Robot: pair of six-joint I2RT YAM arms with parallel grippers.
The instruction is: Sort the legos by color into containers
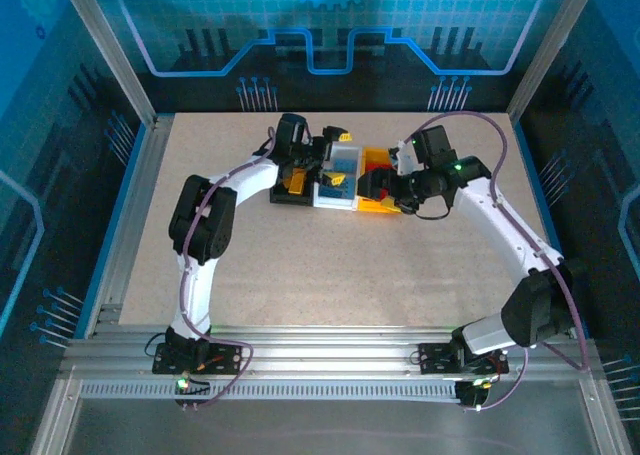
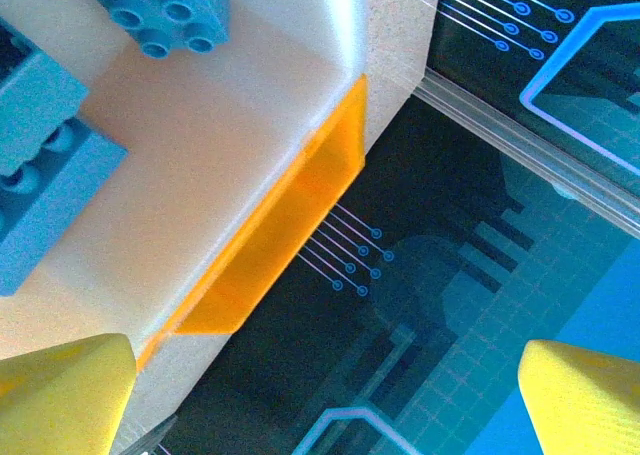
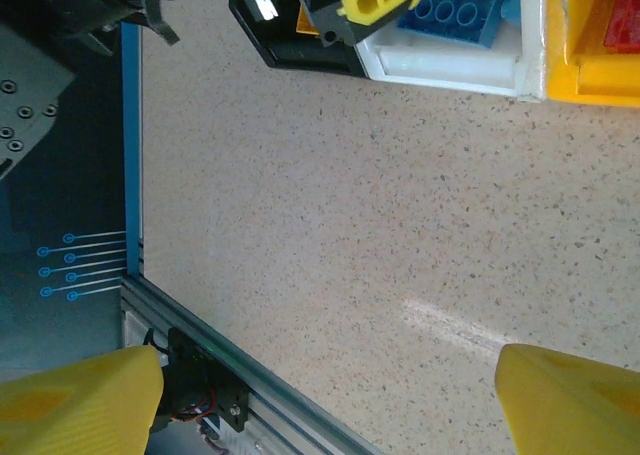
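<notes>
The big speckled table (image 1: pixel 330 275) holds 3 bins in a row near its middle. The black bin (image 1: pixel 283 197) is on the left, the white bin (image 1: pixel 335 201) is between, and the orange-yellow bin (image 1: pixel 375 208) is on the right. The left gripper (image 2: pixel 330 405) hangs over the white bin, jaws wide apart and holding nothing. The right gripper (image 3: pixel 330 395) is by the orange-yellow bin, jaws apart and holding nothing too. Blue legos (image 2: pixel 40 175) lie in the white bin. A red lego (image 3: pixel 625 15) lies in the orange-yellow bin.

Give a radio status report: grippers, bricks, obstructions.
Left gripper open, empty, near white bin. Right gripper open, empty. Blue bricks in white bin. No obstruction seen.
</notes>
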